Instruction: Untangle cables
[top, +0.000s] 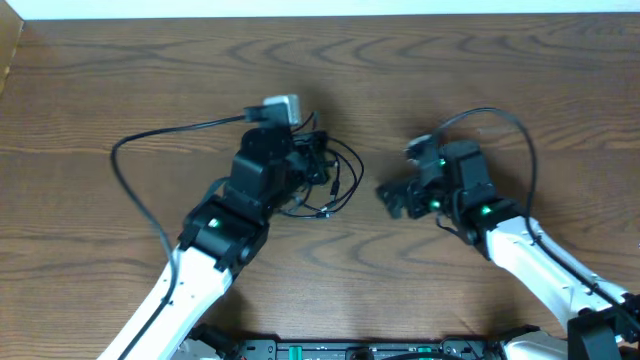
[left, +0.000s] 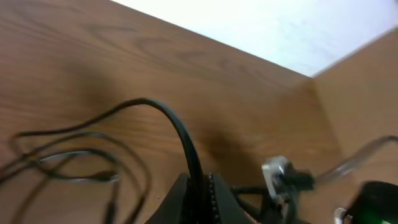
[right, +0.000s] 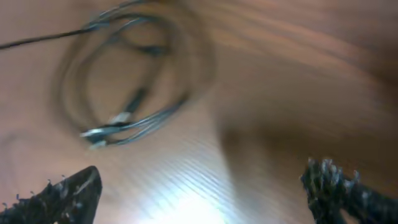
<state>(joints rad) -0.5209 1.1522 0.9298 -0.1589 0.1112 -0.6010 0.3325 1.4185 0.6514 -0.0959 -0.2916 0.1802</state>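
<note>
"Left gripper (left: 198, 180)?"
"Pinched shut on a black cable (left: 186, 146) arching from its tips."
"The rest?"
"Blurred cables (right: 143, 118) lay ahead of the right gripper (right: 199, 193), its jaws wide apart, on a wood-grain table (top: 500, 60)."

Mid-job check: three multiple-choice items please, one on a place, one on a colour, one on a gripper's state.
1. The cable loops lie: A at the table's left edge; B beside the left gripper; C at the table's right edge.
2. The plugs are: A red; B black; C white.
3. The right gripper is: A open, empty; B shut on a cable; C shut on a plug.
Key: B, they lie right by it as it pinches a black cable; B, overhead shows them black; A, its fingers stand apart with nothing between.
</note>
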